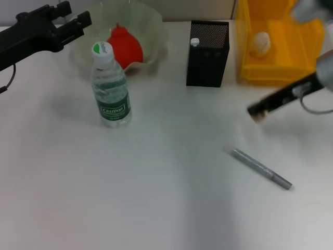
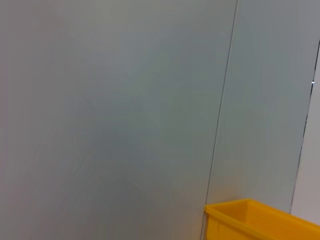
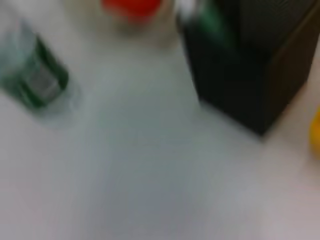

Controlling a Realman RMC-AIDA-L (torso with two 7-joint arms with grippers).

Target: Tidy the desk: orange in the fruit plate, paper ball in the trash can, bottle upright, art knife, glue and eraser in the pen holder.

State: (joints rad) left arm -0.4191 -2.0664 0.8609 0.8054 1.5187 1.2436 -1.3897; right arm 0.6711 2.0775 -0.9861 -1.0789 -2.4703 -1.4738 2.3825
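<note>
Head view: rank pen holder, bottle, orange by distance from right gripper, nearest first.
From the right gripper:
1. Pen holder, mid-table, to its left.
2. Bottle, upright, farther left.
3. Orange, in the fruit plate, far left; close to bottle's distance.

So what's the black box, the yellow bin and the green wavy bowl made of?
The black box looks like fine metal mesh: tiny holes show near its top edge. The yellow bin seems smooth, shiny plastic with straight walls. The green wavy bowl looks like see-through plastic, maybe glass; the orange shows through its open top.
</note>
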